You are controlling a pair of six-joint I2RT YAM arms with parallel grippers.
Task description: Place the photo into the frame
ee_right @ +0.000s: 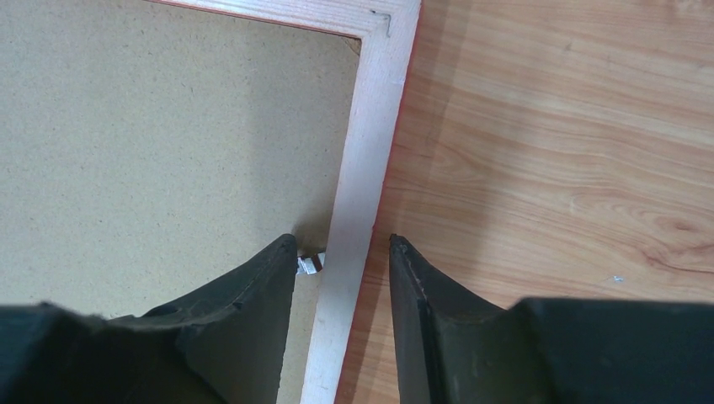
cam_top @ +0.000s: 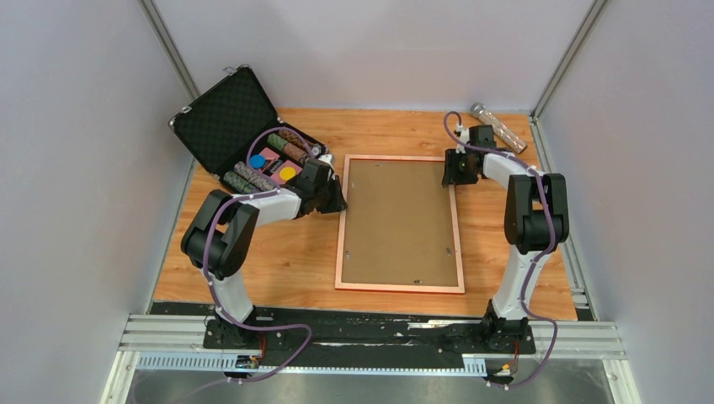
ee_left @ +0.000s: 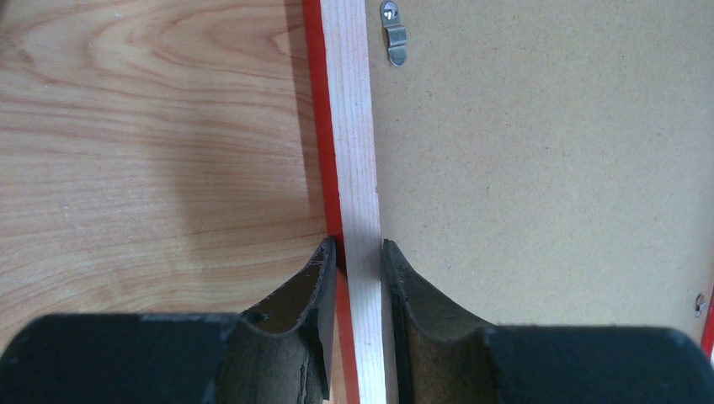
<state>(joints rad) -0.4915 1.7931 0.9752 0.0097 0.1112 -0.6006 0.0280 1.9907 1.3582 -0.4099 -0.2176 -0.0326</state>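
Left claw (ee_left: pixel 358 248) pinches the left rail of the frame (ee_left: pixel 349 126), closed on it. Right claw (ee_right: pixel 343 244) straddles the right rail, jaws open with gaps either side. The frame lies back-up on the desk (cam_top: pixel 286 252), brown backing board (cam_top: pixel 397 220) inside it.

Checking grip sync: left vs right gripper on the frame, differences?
Left gripper clamps the frame on its left rail; right gripper only straddles the right rail, gaps showing. Right gripper sits nearer a far corner than left gripper. Both bracket a rail, one finger each side.
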